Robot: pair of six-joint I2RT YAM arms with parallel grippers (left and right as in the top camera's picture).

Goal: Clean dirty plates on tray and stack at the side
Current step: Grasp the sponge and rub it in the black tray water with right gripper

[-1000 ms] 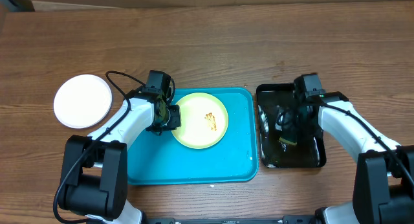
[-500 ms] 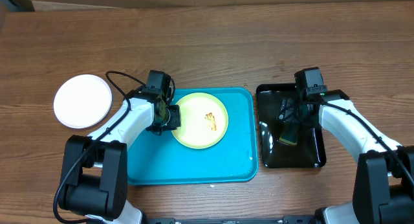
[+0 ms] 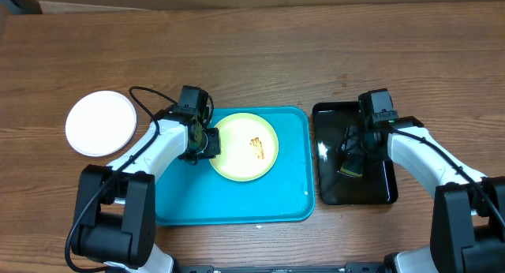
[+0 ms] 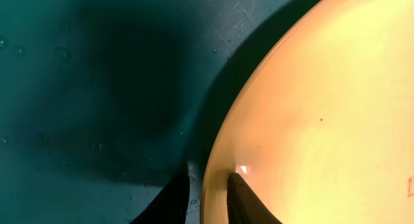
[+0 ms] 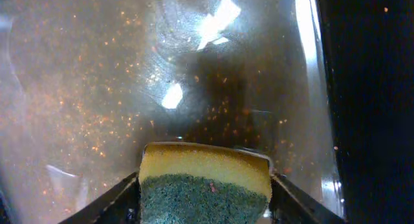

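A pale yellow plate with a brown smear lies on the turquoise tray. My left gripper is part open around the plate's left rim; in the left wrist view its fingers stand either side of the plate edge over the tray. A white plate sits on the table left of the tray; whether another lies beneath it I cannot tell. My right gripper is closing on a yellow-and-green sponge in the black tray.
A glossy black tray with wet, speckled liquid stands right of the turquoise tray; it shows in the right wrist view. Bare wooden table lies behind both trays.
My right gripper has begun to close on the sponge and shifted within the black tray, which has moved a little. My left arm and the yellow plate have not moved.
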